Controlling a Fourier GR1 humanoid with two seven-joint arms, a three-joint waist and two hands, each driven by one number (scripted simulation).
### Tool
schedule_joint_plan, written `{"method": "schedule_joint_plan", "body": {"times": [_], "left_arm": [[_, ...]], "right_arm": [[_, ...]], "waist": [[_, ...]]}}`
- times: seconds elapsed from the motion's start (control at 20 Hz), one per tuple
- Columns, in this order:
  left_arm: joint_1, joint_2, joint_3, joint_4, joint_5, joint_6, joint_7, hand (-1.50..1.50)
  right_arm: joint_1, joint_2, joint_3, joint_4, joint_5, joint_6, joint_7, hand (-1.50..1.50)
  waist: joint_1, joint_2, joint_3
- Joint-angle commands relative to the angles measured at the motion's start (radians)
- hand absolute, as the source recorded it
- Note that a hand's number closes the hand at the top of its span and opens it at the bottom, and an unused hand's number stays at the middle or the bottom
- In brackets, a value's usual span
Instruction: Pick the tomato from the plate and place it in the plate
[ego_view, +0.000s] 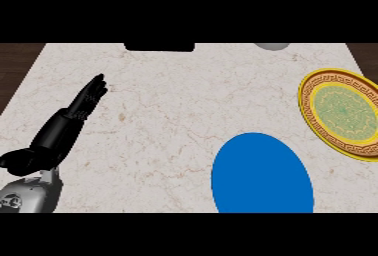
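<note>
While the blue plate (262, 172) lies flat on the pale, stony worktop (170, 100), the left hand (59, 132) is far off to the left of it, well apart from it. That hand is black and sits at the end of a grey arm (29, 195) that comes in from the bottom corner. Its fingers (90, 95) are straight and close together. They point up and lean a little toward the blue plate's side. The thumb (18, 160) sticks out low down, on the side away from the blue plate. The hand is wide open and holds nothing.

The blue plate is one plain colour all over. Up and to the right of it, near but not touching, lies a gold plate (343, 112) with a curly pattern on its rim and a green middle. The tomato cannot be seen, so I cannot tell where it is.

Far above the blue plate, at the back edge of the worktop, there is a flat black thing (159, 46). A small grey thing (273, 46) shows almost straight above the blue plate, and only a bit of it can be seen
</note>
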Motion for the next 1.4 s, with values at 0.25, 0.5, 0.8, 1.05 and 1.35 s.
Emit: {"method": "schedule_joint_plan", "body": {"times": [0.25, 0.5, 0.8, 1.05, 1.35], "left_arm": [[0.005, 0.005, 0.002, 0.005, 0.006, -0.041, -0.013, 0.0], [-0.019, -0.017, 0.002, 0.042, -0.011, -0.021, -0.025, 0.0], [-0.053, -0.052, -0.029, 0.027, -0.069, 0.028, 0.017, 0.0], [0.032, -0.016, 0.01, -0.052, -0.004, -0.03, 0.005, 0.0], [-0.013, -0.05, -0.006, 0.0, -0.03, 0.003, 0.024, 0.0]], "right_arm": [[-0.373, 0.155, 0.141, 0.426, 0.253, 0.024, 0.063, 1.5], [-0.502, 0.232, 0.184, 0.665, 0.37, 0.014, 0.103, -1.5], [-0.611, 0.339, 0.11, 0.892, 0.359, -0.045, -0.105, -1.5], [-0.664, 0.273, 0.039, 0.948, 0.295, 0.107, -0.238, -1.5], [-0.686, 0.27, -0.006, 0.921, 0.201, 0.385, -0.296, -1.5]], "waist": [[0.025, 0.007, 0.001], [0.021, 0.008, 0.001], [0.015, 0.009, 0.003], [0.022, 0.006, 0.003], [0.004, 0.005, 0.003]]}}
